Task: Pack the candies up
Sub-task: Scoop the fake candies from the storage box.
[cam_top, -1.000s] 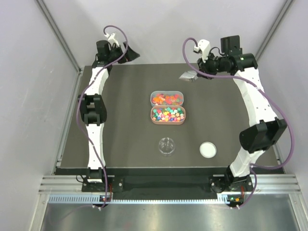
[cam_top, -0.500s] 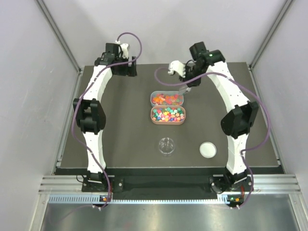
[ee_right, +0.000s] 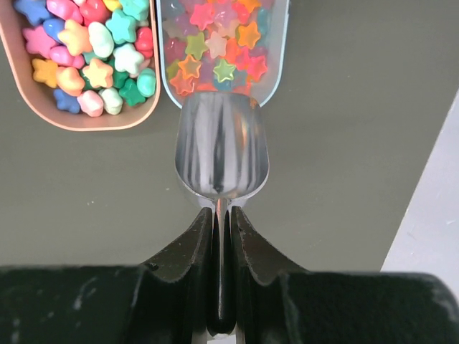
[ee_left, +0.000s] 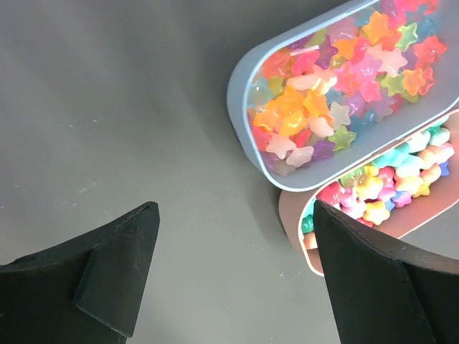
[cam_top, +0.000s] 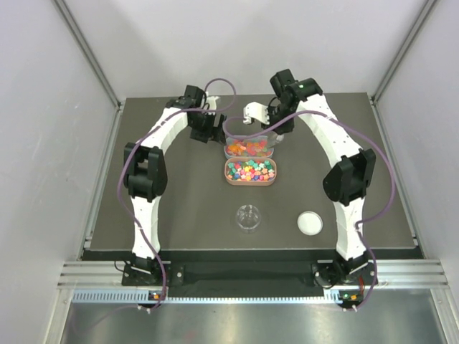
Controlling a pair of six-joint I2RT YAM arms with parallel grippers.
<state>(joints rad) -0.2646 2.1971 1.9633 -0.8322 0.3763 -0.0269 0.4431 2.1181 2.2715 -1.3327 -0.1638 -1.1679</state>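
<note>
Two trays (cam_top: 227,173) of candies (cam_top: 249,170) on a dark table (cam_top: 179,204) between pale walls (cam_top: 43,107); left fingers (ee_left: 107,279) spread, right fingers (ee_right: 188,265) pinching a scoop (ee_right: 221,154).

A dark grey table (cam_top: 179,197) is carrying two oblong boxes lying just beside each other, long side to long side: a pale blue box (cam_top: 226,147) farther back and a pink box (cam_top: 250,183) nearer. A shiny metal scoop (ee_right: 221,154) is pointing its mouth at the blue box's short end, overlapping the rim. A small round clear jar (cam_top: 240,216) is standing open near the front edge, with a white round lid (cam_top: 310,223) lying apart to its right.
</note>
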